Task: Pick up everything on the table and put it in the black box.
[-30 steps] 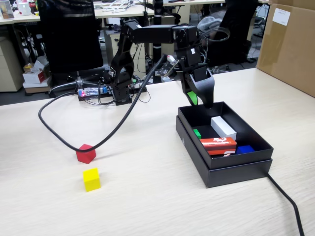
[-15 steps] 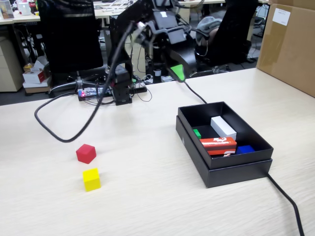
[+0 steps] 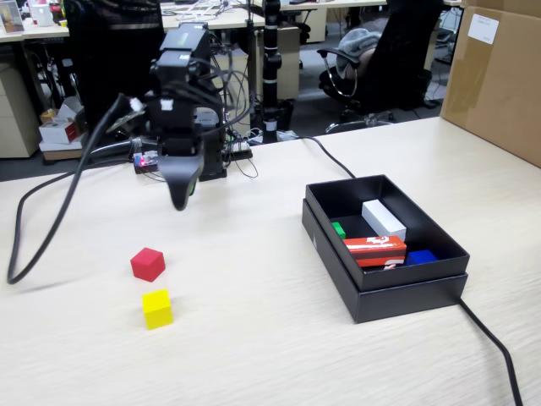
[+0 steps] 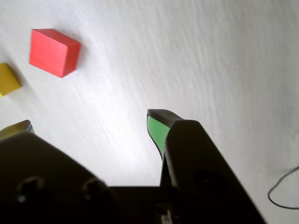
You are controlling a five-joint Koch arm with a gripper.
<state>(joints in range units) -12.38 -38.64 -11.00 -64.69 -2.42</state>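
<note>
My gripper (image 3: 182, 201) hangs open and empty above the table (image 3: 254, 338), behind the red cube (image 3: 147, 264) and to its right. In the wrist view the gripper (image 4: 91, 125) has bare tabletop between its green-padded fingers, with the red cube (image 4: 53, 52) at the upper left and the yellow cube (image 4: 7, 79) at the left edge. The yellow cube (image 3: 156, 308) sits just in front of the red one. The green cube (image 3: 338, 229) lies inside the black box (image 3: 397, 283) on the right, against its left wall.
In the box also lie a white oblong block (image 3: 383, 218), a red-and-white packet (image 3: 374, 249) and something blue (image 3: 420, 256). A brown carton (image 3: 494, 76) stands at the far right. Black cables trail at the left (image 3: 51, 220) and front right (image 3: 494, 342).
The arm has swung from over the black box up and across to the left, and now hangs above the table near the red cube. Its cable swung left with it.
</note>
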